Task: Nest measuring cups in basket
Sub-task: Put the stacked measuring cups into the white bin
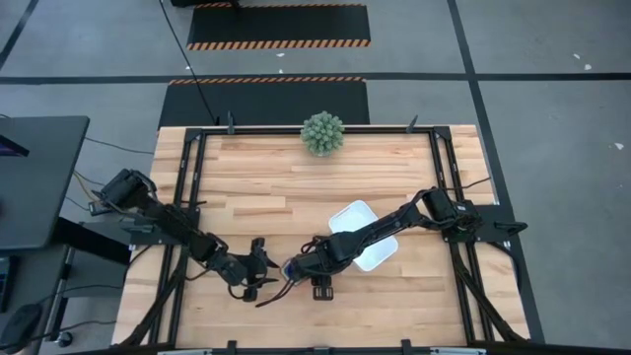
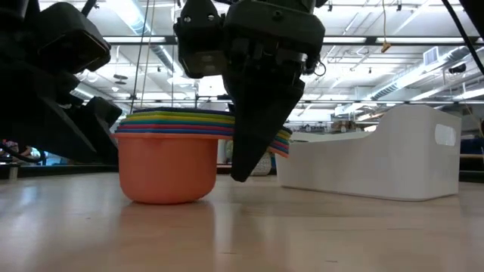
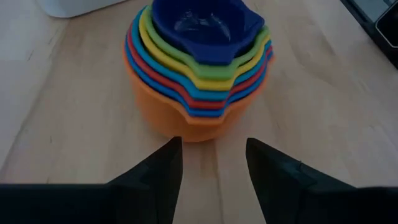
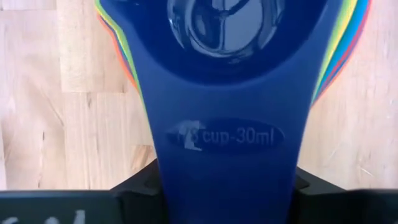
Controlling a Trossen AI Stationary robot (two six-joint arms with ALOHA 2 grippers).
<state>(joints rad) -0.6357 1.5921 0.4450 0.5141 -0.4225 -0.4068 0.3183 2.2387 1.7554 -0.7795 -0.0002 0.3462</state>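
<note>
**Right jaws closing around the handles of the nested cups, left jaws standing partly open beside the stack**

The jaws of the right gripper (image 2: 249, 162) are sitting on either side of the dark blue cup's handle (image 4: 227, 137), which is filling the right wrist view and running down between the two dark fingers; the frames are not showing clearly whether the pads are pressing on it. The jaws of the left gripper (image 3: 214, 165) are standing partly apart, holding nothing, with the fingertips (image 3: 171, 155) pointing at the short spout side of the stack and stopping just short of it.

The measuring cups (image 3: 196, 62) are sitting nested one inside another on the wooden table (image 1: 256, 173), the orange cup (image 2: 165, 168) outermost and resting on the wood, with light blue, red, green and yellow rims showing above it and the dark blue cup innermost. The stack is standing near the front edge, between the two grippers, outside the basket (image 1: 357, 217). The white basket is lying just beside the stack, under the right arm (image 1: 394, 227). The left arm (image 1: 177, 227) is reaching in from the other side. A green spiky ball plant (image 1: 322, 133) is standing at the far edge of the table, well apart from the cups
</note>
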